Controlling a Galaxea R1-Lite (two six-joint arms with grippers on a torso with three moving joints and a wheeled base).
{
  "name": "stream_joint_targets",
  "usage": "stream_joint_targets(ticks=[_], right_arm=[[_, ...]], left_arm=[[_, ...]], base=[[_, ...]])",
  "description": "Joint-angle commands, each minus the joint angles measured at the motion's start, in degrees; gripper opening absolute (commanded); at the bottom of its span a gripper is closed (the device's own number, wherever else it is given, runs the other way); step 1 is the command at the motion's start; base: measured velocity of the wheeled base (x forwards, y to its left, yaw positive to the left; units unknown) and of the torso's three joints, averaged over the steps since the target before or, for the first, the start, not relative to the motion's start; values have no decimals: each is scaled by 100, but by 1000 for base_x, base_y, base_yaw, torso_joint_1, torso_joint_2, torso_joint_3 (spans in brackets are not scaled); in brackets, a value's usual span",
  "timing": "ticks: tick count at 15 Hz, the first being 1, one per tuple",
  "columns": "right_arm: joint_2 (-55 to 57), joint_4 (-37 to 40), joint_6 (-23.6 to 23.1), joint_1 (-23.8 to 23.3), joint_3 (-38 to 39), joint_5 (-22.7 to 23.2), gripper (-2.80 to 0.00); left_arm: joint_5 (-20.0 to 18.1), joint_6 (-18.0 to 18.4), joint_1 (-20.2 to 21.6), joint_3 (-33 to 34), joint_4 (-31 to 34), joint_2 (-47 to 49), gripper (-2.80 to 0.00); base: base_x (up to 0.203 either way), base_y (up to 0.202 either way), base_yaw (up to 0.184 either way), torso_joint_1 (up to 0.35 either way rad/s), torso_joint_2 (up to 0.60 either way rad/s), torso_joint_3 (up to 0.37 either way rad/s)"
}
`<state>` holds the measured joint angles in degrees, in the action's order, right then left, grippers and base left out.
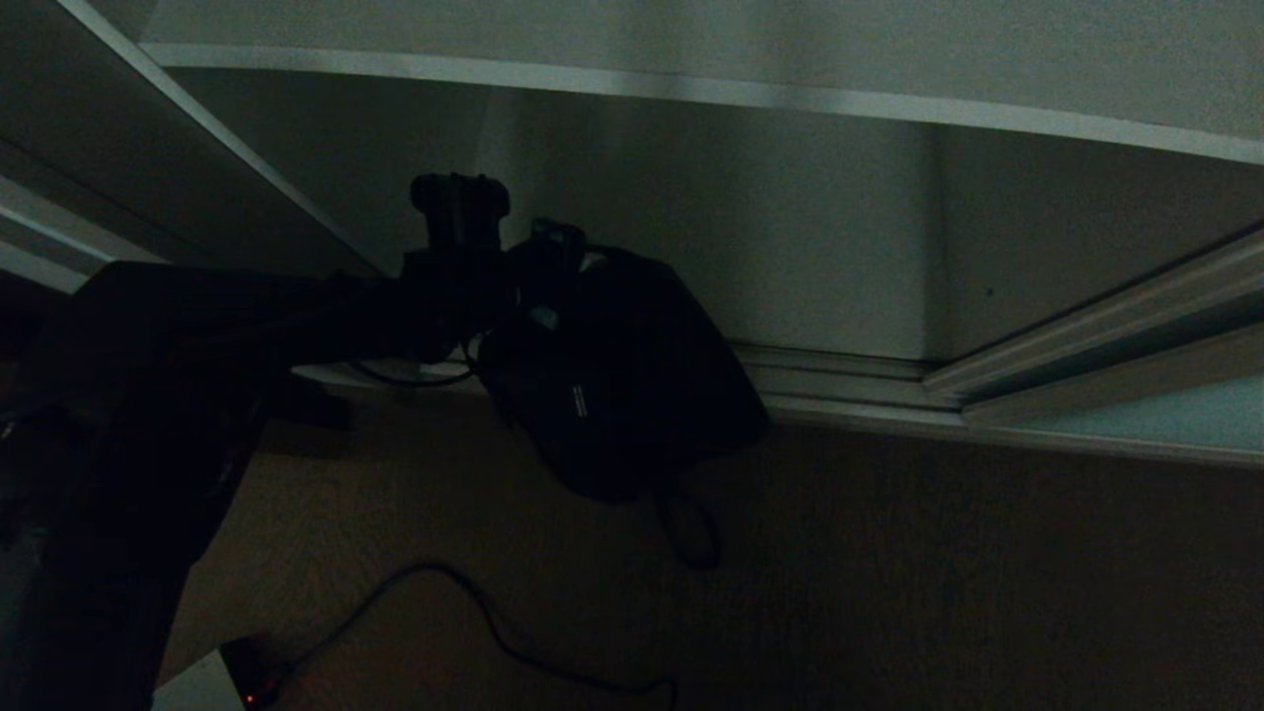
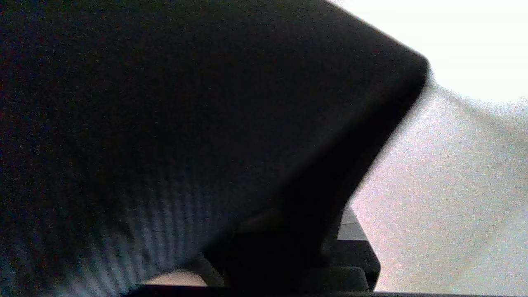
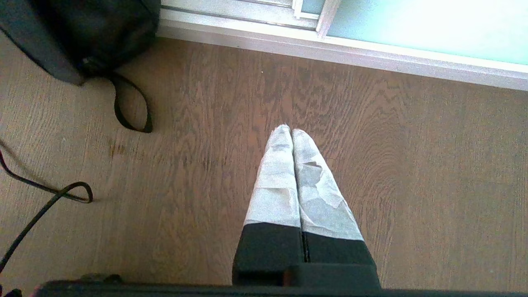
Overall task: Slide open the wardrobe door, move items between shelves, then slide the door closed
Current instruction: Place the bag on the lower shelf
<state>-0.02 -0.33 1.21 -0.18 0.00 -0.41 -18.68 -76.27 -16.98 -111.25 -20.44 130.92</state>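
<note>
The black bag hangs from my left gripper, which is shut on its top, just in front of the wardrobe's open lower compartment. A strap loop dangles down to the wooden floor. In the left wrist view the bag's dark fabric fills most of the picture, and it covers the left gripper. A white shelf runs across above the bag. The pale blue-green sliding door stands slid to the right. My right gripper is parked shut and empty over the floor, with the bag off to one side.
The silver bottom track crosses behind the bag. A black cable snakes over the wooden floor to a white box with a red light. The wardrobe's side wall is close on the left.
</note>
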Motion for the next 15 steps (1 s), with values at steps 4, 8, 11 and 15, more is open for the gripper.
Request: stream_joint_targets(ticks=[4,8,11,15], right_arm=[[-6,-2,2,1,0,-2,-280],[-6,-5,2,1,0,-2,-280],[-6,-2,2,1,0,-2,-280],[-6,-2,2,1,0,-2,-280]], left_arm=[[963,1069,106,-31,-1238,351,-280],[1682,1906,225,-35,-2208,296,-280],[2175,2380,282,-37,-2524,154,-280],[2522,2965,370,-37,-2674,278,-280]], base=[[0,0,0,0,0,0],[0,0,0,0,0,0],[0,0,0,0,0,0],[0,0,0,0,0,0]])
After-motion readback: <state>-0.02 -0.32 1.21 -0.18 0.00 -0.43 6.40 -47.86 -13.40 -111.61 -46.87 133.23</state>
